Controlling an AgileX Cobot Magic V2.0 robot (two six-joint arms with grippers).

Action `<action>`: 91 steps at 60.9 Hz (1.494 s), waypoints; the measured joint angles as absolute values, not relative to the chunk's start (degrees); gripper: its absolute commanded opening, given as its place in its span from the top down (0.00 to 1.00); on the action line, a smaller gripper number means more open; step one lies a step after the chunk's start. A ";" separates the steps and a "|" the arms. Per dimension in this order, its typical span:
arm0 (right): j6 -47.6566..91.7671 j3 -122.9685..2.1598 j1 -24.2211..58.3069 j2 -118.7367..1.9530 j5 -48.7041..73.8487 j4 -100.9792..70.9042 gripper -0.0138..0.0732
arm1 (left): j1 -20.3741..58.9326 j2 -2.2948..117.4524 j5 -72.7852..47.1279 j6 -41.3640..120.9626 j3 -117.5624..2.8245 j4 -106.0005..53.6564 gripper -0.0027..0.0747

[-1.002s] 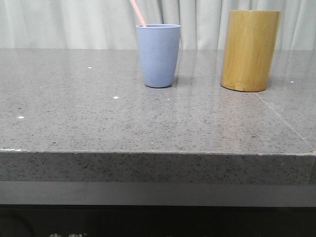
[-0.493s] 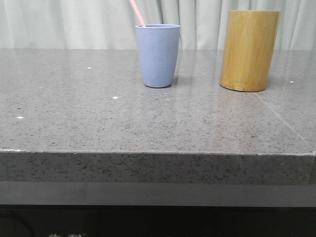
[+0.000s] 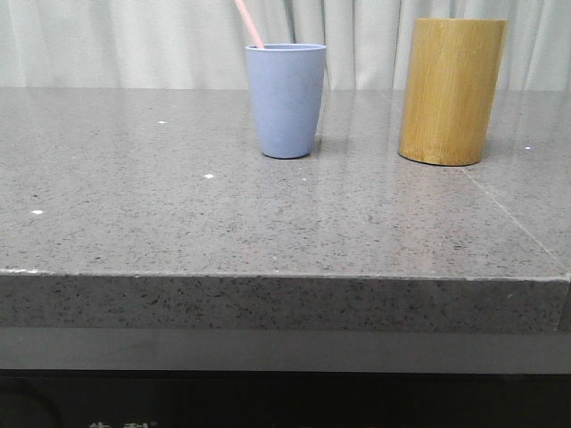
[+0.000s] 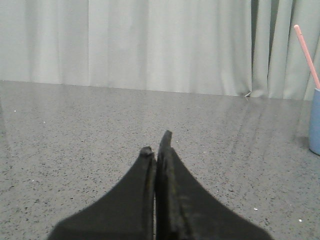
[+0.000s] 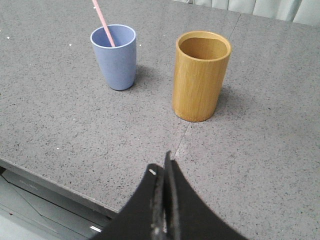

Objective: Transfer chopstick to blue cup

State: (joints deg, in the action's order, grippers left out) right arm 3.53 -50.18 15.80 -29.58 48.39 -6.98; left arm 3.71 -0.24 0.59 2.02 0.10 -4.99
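The blue cup (image 3: 286,100) stands upright at the back middle of the grey table; it also shows in the right wrist view (image 5: 115,56) and at the edge of the left wrist view (image 4: 314,122). A pale pink chopstick (image 3: 249,23) leans out of it, seen too in the right wrist view (image 5: 103,22) and the left wrist view (image 4: 307,56). My left gripper (image 4: 156,147) is shut and empty, low over the table, well to the cup's left. My right gripper (image 5: 161,167) is shut and empty above the table's front edge. Neither gripper shows in the front view.
A taller yellow-brown bamboo cylinder (image 3: 451,91) stands to the right of the blue cup; in the right wrist view (image 5: 200,76) its inside looks empty. A pale curtain (image 3: 134,40) hangs behind the table. The table's front edge (image 3: 285,276) runs across the front view.
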 measured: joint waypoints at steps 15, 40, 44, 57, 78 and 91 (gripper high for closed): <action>3.53 -50.18 15.80 -29.58 48.39 -6.98 0.92 | 3.71 -0.24 0.59 2.02 0.10 -4.99 0.99; 3.53 -50.18 15.80 -29.58 48.39 -6.98 0.92 | 3.71 -0.24 0.59 2.02 0.10 -5.02 0.99; 3.53 -50.18 15.80 -29.58 48.39 -6.98 0.92 | 3.71 -0.24 0.59 2.02 0.10 -5.02 0.99; 3.53 -50.18 15.80 -29.58 48.39 -6.98 0.92 | 3.71 -0.24 0.59 2.02 0.10 -5.02 0.99; 3.53 -43.59 13.41 -27.21 44.89 -6.98 0.92 | 3.71 -0.24 0.59 2.02 0.10 -5.12 0.99; 3.53 -28.08 7.73 -17.26 37.47 -6.98 0.92 | 3.71 -0.24 0.59 2.02 0.10 -5.12 0.99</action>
